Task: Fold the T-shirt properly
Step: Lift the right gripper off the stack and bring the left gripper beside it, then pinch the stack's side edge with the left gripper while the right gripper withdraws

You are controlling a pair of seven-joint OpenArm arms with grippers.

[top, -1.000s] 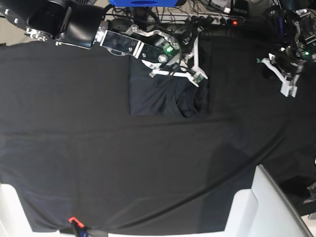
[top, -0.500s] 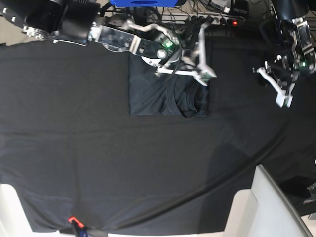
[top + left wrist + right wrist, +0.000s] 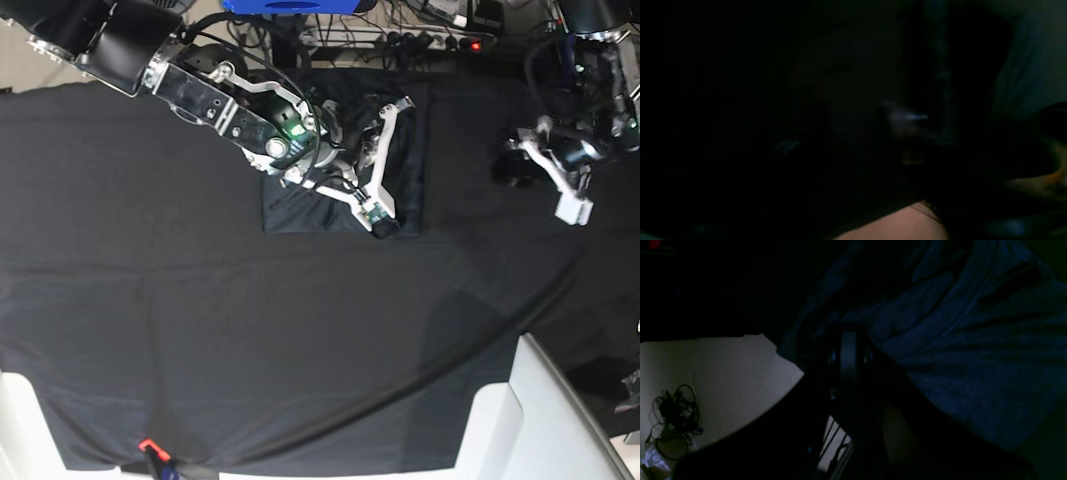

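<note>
- Work surface: a black tablecloth [image 3: 200, 330] covers the table; a power strip [image 3: 440, 42] with a red light lies past its far edge.
- Task item: the T-shirt [image 3: 300, 200], folded into a compact dark grey rectangle, lies on the cloth directly under the right gripper [image 3: 375, 205].
- Right gripper: its white fingers [image 3: 385, 135] reach over the shirt's right half, tips raised a little above the table. In the base view the fingers look spread in a V; the tips are clenched, but whether they are gripping fabric cannot be told.
- Right wrist view: wrinkled grey knit with a hemmed seam, close above the claw.
- Left gripper [image 3: 565, 195]: well to the shirt's side, over bare cloth, nothing between its jaws; they are partly open.
- Left wrist view: too dark to read.
</note>
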